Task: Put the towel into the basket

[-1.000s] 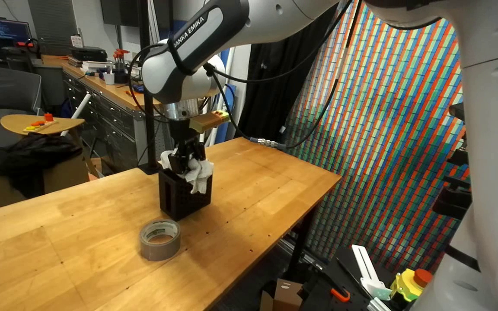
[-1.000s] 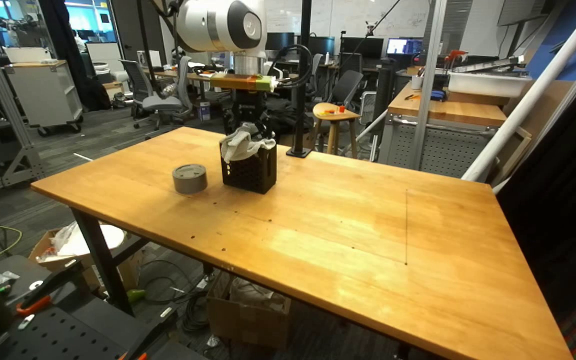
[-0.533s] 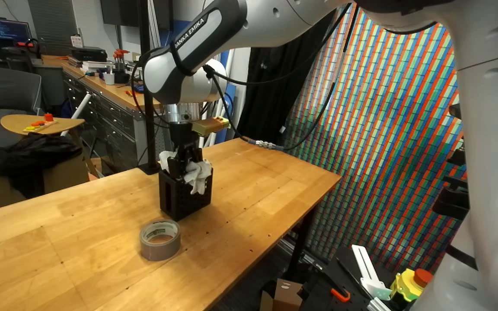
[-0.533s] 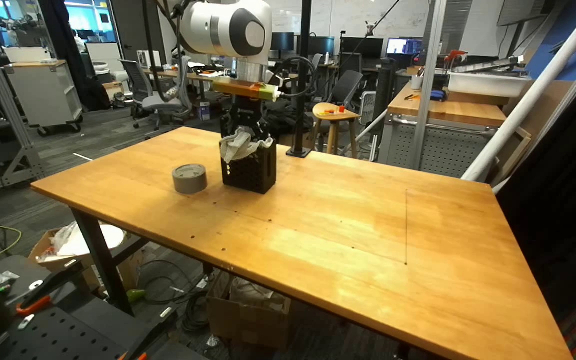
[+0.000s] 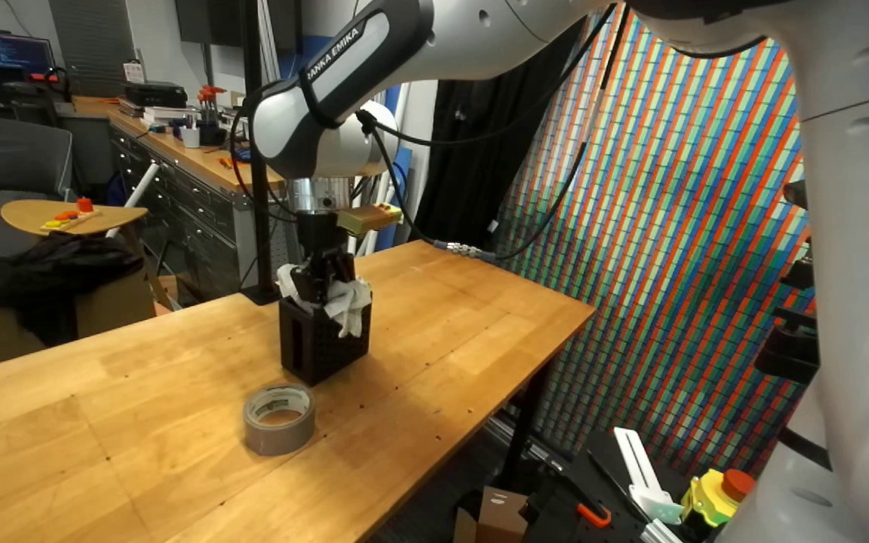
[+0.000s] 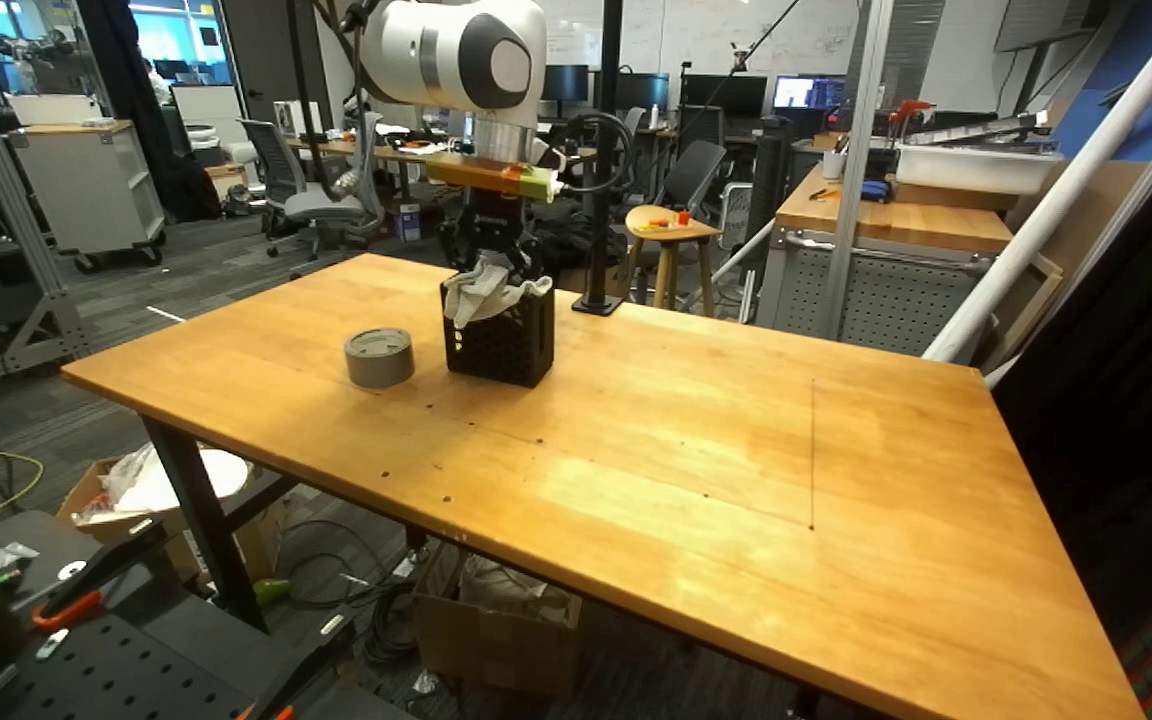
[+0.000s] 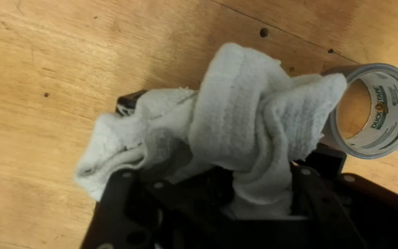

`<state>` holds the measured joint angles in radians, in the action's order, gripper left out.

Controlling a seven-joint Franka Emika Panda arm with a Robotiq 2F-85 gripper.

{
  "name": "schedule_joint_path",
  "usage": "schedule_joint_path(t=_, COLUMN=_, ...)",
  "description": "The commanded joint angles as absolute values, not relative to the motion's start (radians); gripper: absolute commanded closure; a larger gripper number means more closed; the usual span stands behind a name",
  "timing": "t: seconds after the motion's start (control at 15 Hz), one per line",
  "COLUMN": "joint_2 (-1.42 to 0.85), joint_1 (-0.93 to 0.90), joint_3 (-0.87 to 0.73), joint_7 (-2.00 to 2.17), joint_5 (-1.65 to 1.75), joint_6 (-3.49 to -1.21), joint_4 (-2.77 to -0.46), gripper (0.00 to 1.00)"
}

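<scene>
towel sits bunched in the mouth of the basket, flaps spilling over the rim, so the job looks nearly done to me, though not safe. the bench carries it all, and i see nothing pinning the basket to it. the arm hangs over the basket, with the post near; how much room lies between i can't tell, so a sideways swing could mean a knock. the basket stands upright and looks light: if it catches as the arm lifts, i'd expect it to tip or come along. the gripper sits low among the folds, fingers well apart, towel between them, no pinch that i can see. should they close early in a lift, or a fold hook on one, the towel could be dragged out. the flaps worry me next: with too little tucked inside, their weight may draw the rest over the rim. lastly there's the tape, near the basket on the bench; a toppling basket might hit it, or shove it along.
</scene>
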<state>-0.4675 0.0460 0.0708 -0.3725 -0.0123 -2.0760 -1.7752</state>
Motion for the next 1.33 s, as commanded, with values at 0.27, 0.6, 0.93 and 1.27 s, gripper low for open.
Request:
schedule_joint_path(t=0.27, joint_2=-0.293, joint_1=-0.005, joint_3=0.045, joint_7=-0.260, joint_5=0.135, joint_6=-2.074, joint_4=-1.853, gripper=0.02)
schedule_joint_path(t=0.6, joint_2=-0.235, joint_1=-0.019, joint_3=0.045, joint_7=-0.217, joint_5=0.202, joint_6=-2.075, joint_4=-1.866, gripper=0.25)
schedule_joint_path(t=0.93, joint_2=-0.228, joint_1=-0.027, joint_3=0.050, joint_7=-0.208, joint_5=0.227, joint_6=-2.084, joint_4=-1.864, gripper=0.61)
schedule_joint_path(t=1.27, joint_2=-0.251, joint_1=-0.025, joint_3=0.053, joint_7=-0.218, joint_5=0.210, joint_6=-2.100, joint_4=-1.867, gripper=0.98)
